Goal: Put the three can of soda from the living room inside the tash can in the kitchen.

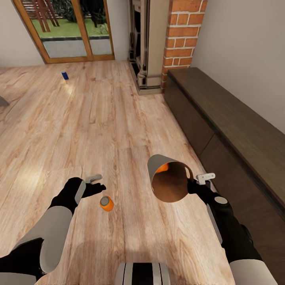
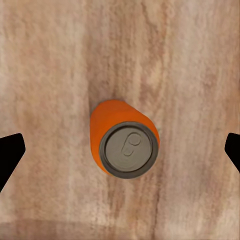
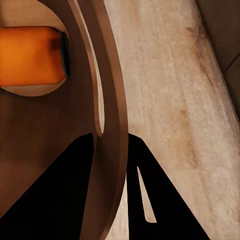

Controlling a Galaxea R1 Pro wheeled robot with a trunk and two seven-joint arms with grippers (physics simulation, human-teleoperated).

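Now, left claw: the left gripper (image 1: 96, 183) hangs over the wooden floor (image 1: 99, 118) in the lower left of the head view, fingers spread wide, nothing held.
Orange can on the floor: it (image 1: 106, 203) stands upright just beside that claw; in the left wrist view the can (image 2: 125, 145) sits between the two dark fingertips (image 2: 10, 152), clear of both.
Right claw: the right gripper (image 1: 194, 183) pinches the rim of the bin (image 1: 168, 178), one finger inside the wall and one outside in the right wrist view (image 3: 112, 145).
Bin: held off the floor and tipped on its side, mouth toward the camera, low and right of centre.
Second orange can: already lying inside the bin (image 3: 32, 55), down by the base.
Blue can: far off in the upper left (image 1: 65, 75), upright on the floor near the glass doors (image 1: 69, 27).
Risk, the grab: a claw coming down off-centre would likely clip the top and topple the can, and a round can on bare boards rolls.
Risk, the bin: tilted like this, any further tip toward the mouth could let the can inside slide out.
Risk, the grip: a thin rim pinch looks prone to twisting when a dropped can lands.
Risk, the sideboard: the dark cabinet (image 1: 237, 126) runs close along the right, so a wide swing could knock the bin.
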